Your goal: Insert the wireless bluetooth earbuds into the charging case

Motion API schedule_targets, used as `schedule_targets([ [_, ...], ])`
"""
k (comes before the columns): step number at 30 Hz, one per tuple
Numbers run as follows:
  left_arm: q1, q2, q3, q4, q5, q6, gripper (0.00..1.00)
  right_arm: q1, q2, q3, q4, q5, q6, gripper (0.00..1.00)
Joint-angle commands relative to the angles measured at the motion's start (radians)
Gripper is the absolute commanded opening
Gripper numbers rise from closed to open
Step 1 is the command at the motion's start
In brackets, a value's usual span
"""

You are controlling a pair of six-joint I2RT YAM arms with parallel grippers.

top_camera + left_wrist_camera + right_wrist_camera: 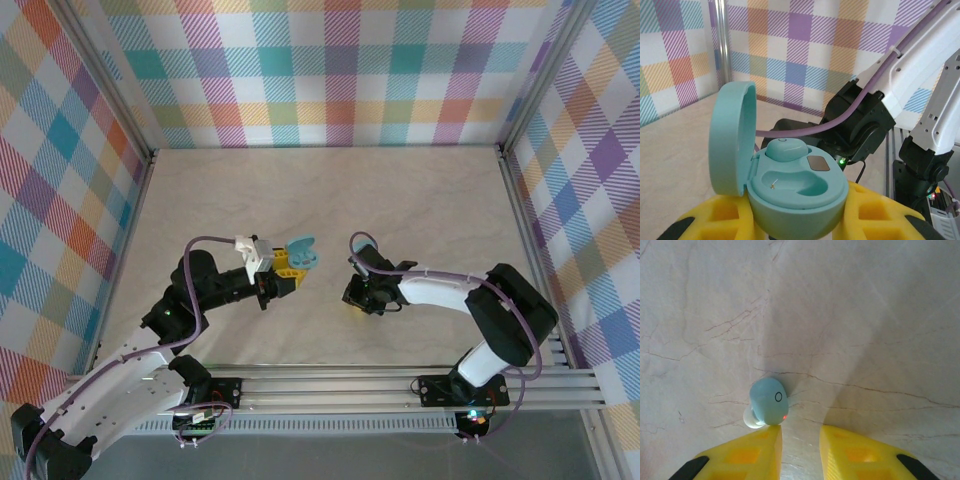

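Left gripper (288, 266) clamps the open charging case (797, 192), seated earbud (785, 149) in its 12 o'clock well. Right gripper (800, 440) is slightly parted and empty; ring-marked loose earbud (767, 405) lies on the surface (865, 315) at its 11 o'clock.

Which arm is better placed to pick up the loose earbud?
Right: the right gripper is open beside the earbud on the table, while the left gripper is shut on the open charging case.
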State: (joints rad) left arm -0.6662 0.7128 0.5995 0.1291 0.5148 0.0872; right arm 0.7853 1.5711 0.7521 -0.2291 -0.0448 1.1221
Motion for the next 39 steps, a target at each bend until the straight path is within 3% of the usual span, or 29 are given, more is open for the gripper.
schedule_targets([
  [1, -0.013, -0.017, 0.027, -0.023, 0.015, 0.029, 0.00, 0.003, 0.036, 0.039, 0.029, 0.022, -0.006, 0.28],
  [16, -0.014, -0.049, 0.028, -0.057, 0.012, 0.031, 0.00, 0.001, 0.088, 0.091, 0.008, 0.013, -0.038, 0.26],
  [28, -0.015, -0.069, 0.022, -0.074, 0.001, 0.032, 0.00, 0.003, 0.014, 0.139, -0.097, 0.073, -0.116, 0.26],
  [39, -0.015, -0.072, 0.029, -0.088, 0.002, 0.034, 0.00, 0.005, 0.057, 0.133, -0.060, 0.033, -0.072, 0.26],
])
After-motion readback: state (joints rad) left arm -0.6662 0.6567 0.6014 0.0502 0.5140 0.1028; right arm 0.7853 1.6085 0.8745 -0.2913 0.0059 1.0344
